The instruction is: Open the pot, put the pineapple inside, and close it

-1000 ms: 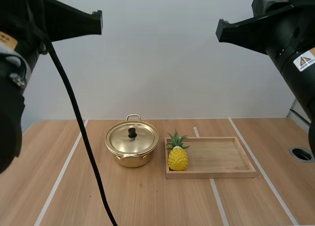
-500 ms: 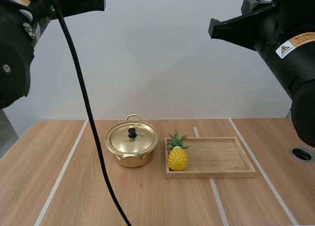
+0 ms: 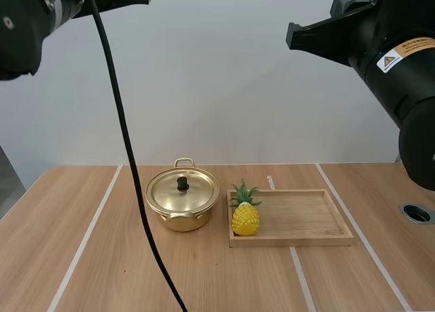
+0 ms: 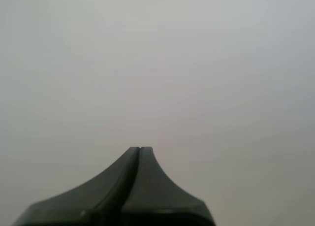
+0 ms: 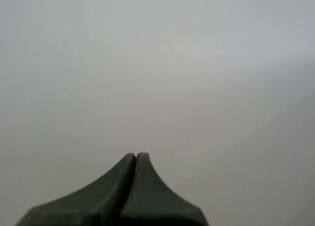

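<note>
Standing at 3 o'clock of the pot (image 3: 182,203), the pineapple (image 3: 245,216) rests upright at the tray (image 3: 306,218)'s 9 o'clock end. The lid (image 3: 182,189) is on. Both the left pincer (image 4: 140,149) and the right pincer (image 5: 136,156) are closed, empty.

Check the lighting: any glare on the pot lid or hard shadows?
High view: soft, even light; lid has a mild sheen, no harsh glare; pineapple and tray cast faint shadows. Left wrist view: left claw, shut, is a dark shape against flat grey. Right wrist view: right claw likewise.
</note>
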`<move>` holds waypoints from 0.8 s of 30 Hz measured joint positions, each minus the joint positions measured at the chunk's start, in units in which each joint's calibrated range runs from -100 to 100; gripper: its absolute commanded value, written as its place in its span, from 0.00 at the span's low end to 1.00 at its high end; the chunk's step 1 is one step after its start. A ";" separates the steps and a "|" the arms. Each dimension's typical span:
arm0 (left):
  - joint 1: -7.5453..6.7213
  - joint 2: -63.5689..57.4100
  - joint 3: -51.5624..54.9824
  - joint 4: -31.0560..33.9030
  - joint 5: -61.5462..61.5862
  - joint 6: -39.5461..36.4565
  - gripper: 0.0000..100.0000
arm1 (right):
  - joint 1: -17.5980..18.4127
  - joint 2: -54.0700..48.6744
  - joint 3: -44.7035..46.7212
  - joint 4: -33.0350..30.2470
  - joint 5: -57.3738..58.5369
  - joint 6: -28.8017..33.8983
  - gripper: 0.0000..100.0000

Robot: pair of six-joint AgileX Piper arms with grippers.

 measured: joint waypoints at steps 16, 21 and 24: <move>0.00 12.41 -10.48 -14.60 41.53 13.59 0.00 | 0.00 0.26 0.00 0.00 7.41 0.00 0.00; 0.00 15.54 -10.48 -14.60 48.18 13.80 0.00 | 0.00 0.26 0.00 0.00 9.61 0.00 0.00; 0.00 16.21 -10.48 -14.60 49.05 13.80 0.00 | 0.00 0.26 0.00 0.00 9.78 0.00 0.00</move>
